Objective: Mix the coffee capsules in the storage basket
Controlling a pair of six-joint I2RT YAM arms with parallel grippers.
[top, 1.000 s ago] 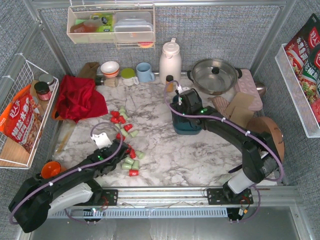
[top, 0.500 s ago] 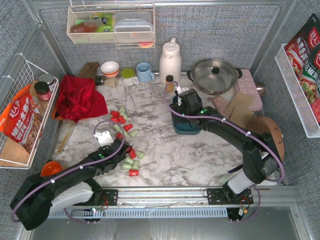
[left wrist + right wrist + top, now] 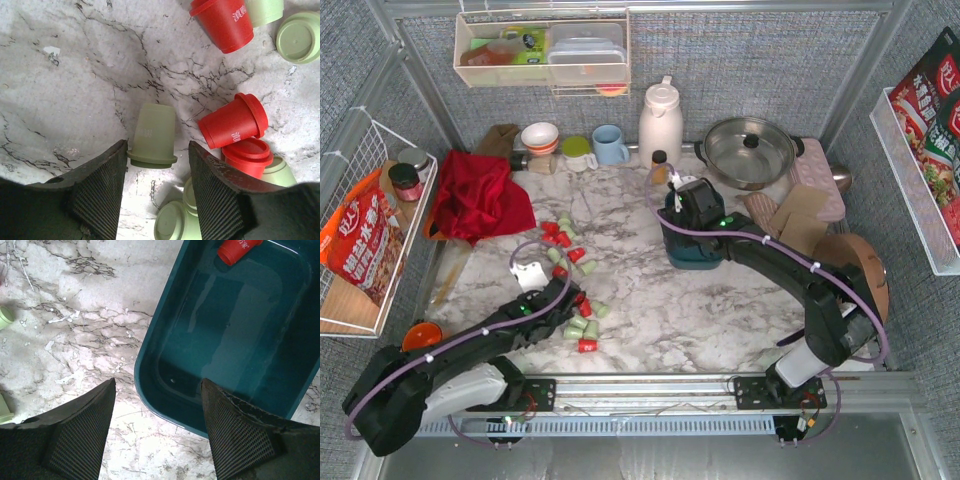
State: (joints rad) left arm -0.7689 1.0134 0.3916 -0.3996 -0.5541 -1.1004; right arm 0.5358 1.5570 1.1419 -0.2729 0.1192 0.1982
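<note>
Red and mint green coffee capsules lie scattered on the marble left of centre. My left gripper is low over them, straddling a green capsule that lies on its side. Its rim touches the left finger, with a small gap to the right finger; the jaws are open. Red capsules and green ones crowd beside it. The dark teal storage basket holds one red capsule. My right gripper hangs open over the basket's near corner, holding nothing.
A red cloth lies at the back left. A mug, bowls, a white jug, an amber bottle and a lidded pot line the back. An orange funnel sits near the left arm.
My left gripper's jaws have narrowed around the green capsule, and its arm has crept slightly. The right arm and basket have not moved.
</note>
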